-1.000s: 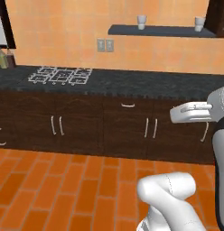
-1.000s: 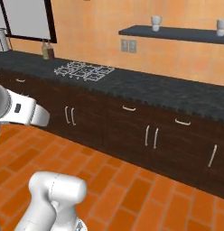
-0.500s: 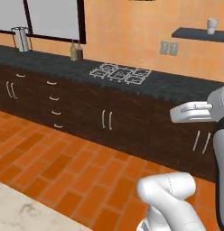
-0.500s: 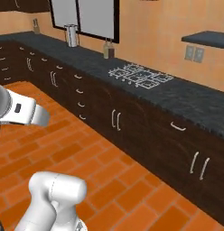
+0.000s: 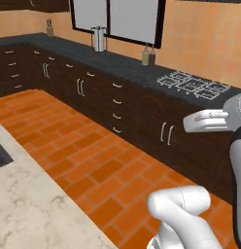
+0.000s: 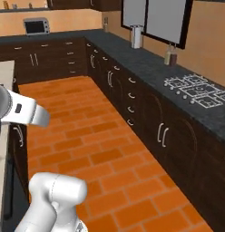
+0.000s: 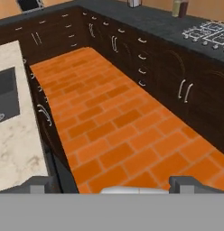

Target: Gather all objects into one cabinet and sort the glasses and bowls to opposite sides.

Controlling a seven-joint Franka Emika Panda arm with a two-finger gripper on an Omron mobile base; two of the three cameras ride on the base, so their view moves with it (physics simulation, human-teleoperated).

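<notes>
Pale marble island [image 7: 14,149] with dark sink [image 7: 6,97] left of the brick floor [image 7: 118,131], dark bench [image 7: 168,22] with stovetop [image 7: 208,32] right of it, hand [image 7: 114,184] over the floor, fingertips wide apart, released, no mugs or bowl seen.

Stovetop [image 5: 193,82] on dark counter [image 5: 117,62]

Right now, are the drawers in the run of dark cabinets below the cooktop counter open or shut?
Shut. The drawers sit flush with the neighbouring cabinet doors, with no gap or pulled-out box; the right base view shows the same flat front.
</notes>
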